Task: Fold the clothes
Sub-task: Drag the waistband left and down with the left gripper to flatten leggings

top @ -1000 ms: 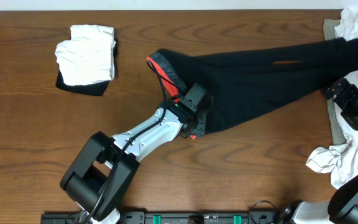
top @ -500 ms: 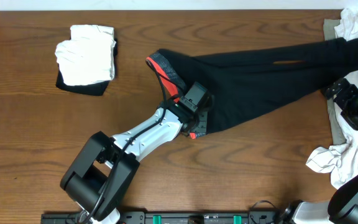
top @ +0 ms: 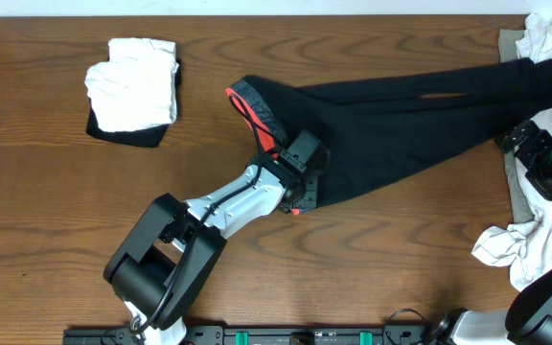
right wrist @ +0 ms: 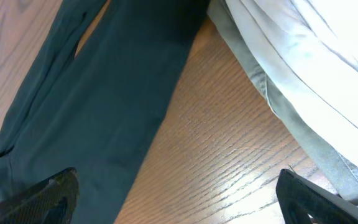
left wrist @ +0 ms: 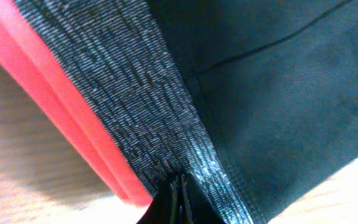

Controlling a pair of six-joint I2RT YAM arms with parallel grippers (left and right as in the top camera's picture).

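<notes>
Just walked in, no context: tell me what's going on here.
Two robot arms are folding clothes. The left gripper is shut on the grey, red-edged waistband of the black leggings, which lie stretched across the table. The right gripper hangs open near the leg ends, holding nothing. A folded white garment sits far left; unfolded white and beige garments are heaped at the right.
</notes>
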